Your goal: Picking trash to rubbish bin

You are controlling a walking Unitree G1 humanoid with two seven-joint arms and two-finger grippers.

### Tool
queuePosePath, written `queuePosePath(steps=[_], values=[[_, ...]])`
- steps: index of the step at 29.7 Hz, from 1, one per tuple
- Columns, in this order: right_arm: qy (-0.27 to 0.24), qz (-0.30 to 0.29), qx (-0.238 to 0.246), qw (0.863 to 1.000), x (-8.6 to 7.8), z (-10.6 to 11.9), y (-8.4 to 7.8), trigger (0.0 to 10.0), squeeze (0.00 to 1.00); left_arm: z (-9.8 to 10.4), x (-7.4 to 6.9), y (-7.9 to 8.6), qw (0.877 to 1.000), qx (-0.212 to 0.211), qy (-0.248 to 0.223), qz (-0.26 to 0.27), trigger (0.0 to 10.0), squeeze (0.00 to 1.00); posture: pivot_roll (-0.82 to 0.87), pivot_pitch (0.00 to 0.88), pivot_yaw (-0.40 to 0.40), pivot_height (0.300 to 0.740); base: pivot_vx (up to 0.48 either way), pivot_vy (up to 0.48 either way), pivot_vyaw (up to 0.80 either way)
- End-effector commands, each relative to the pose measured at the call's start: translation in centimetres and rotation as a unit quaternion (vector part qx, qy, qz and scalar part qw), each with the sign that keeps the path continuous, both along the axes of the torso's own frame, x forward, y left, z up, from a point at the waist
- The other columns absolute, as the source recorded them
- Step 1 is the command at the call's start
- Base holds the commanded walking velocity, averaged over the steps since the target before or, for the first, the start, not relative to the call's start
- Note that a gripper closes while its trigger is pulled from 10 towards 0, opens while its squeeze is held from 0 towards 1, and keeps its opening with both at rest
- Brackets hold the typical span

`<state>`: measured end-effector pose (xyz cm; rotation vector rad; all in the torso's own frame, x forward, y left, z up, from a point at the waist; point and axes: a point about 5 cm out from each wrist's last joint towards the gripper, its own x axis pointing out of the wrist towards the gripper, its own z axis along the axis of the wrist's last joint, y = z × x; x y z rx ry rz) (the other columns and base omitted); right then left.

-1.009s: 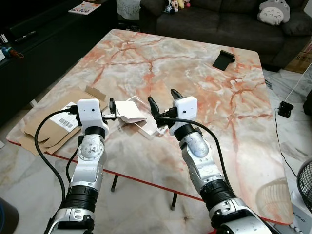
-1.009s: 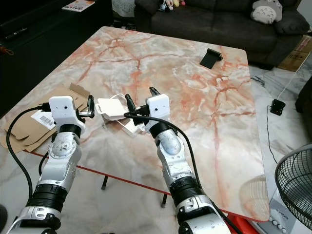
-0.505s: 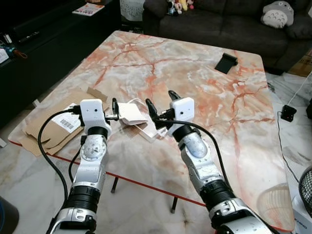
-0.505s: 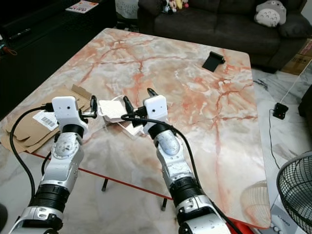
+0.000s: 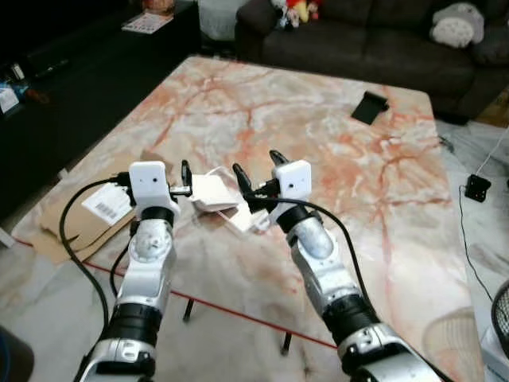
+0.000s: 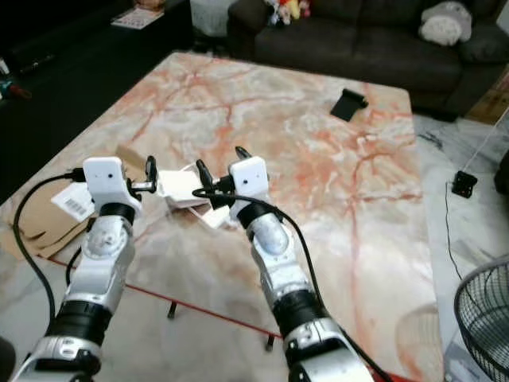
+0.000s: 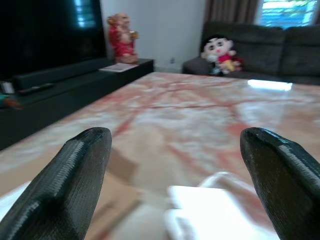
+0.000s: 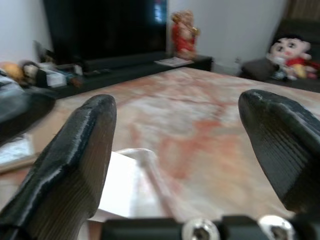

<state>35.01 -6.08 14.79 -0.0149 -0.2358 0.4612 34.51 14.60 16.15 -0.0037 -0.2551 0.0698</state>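
The white paper trash (image 5: pixel 213 191) is seen lying on the pink marble counter (image 5: pixel 334 151), near its front edge, between the two hands. The left hand (image 5: pixel 185 181) and the right hand (image 5: pixel 256 173) are both held wide open, with nothing gripped. Nothing is picked up yet, and the rubbish bin must be found after

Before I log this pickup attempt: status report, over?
Left pincer open, right pincer open, both empty, flanking the white trash. Trash on the marble table, not gripped. Flattened cardboard beside it; nothing blocking.
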Motion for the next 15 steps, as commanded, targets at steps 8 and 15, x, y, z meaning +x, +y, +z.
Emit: queuePosePath(steps=[8, 15], values=[[-0.003, 0.017, 0.002, 1.000, -0.16, 0.29, 1.06, 10.0, 0.00, 0.05, 0.03, 0.88, 1.000, 0.012, 0.002, 0.009, 10.0, 0.00, 0.12, 0.083, -0.021, 0.740, 0.360, 0.000, 0.00], [-0.002, 0.020, 0.001, 1.000, -0.19, 0.22, 1.07, 10.0, 0.00, -0.24, -0.46, 0.15, 1.000, 0.014, -0.002, -0.006, 10.0, 0.00, 0.12, 0.077, -0.022, 0.740, 0.000, 0.000, 0.00]])
